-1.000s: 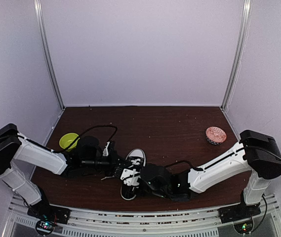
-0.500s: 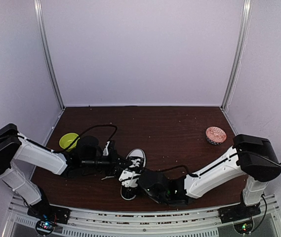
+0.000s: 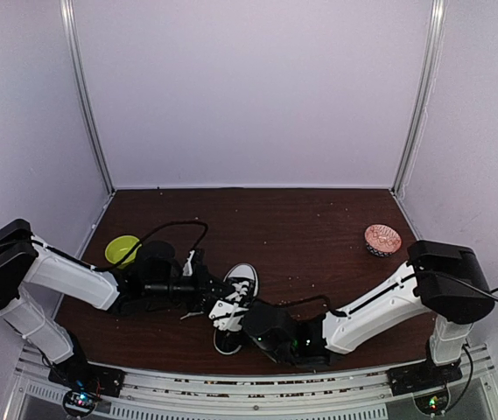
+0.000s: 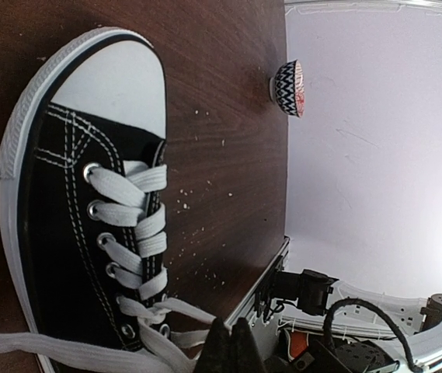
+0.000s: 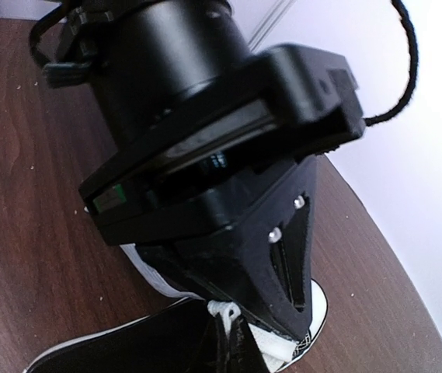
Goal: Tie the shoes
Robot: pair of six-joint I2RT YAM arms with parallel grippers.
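Note:
A black canvas shoe [image 3: 241, 282] with a white toe cap lies near the table's front edge, between both arms. In the left wrist view the shoe [image 4: 57, 210] fills the left side, its white laces [image 4: 139, 225] crossed up the front. My left gripper [image 4: 232, 346] is shut on a loose lace end at the bottom of that view. In the top view the left gripper [image 3: 217, 292] is at the shoe's left side and my right gripper [image 3: 246, 321] presses in from the right. In the right wrist view the right gripper [image 5: 228, 342] is shut on a small white lace loop [image 5: 223, 309].
A lime-green bowl [image 3: 123, 249] stands at the left behind the left arm. A pink patterned bowl [image 3: 382, 238] sits at the right, also seen as the patterned bowl [image 4: 289, 87]. The left arm's black wrist housing [image 5: 205, 116] fills most of the right wrist view. White crumbs dot the dark table [image 3: 301, 223].
The right gripper has shifted slightly left and toward the front at the shoe and closed on a lace loop. The left arm and the shoe have stayed put.

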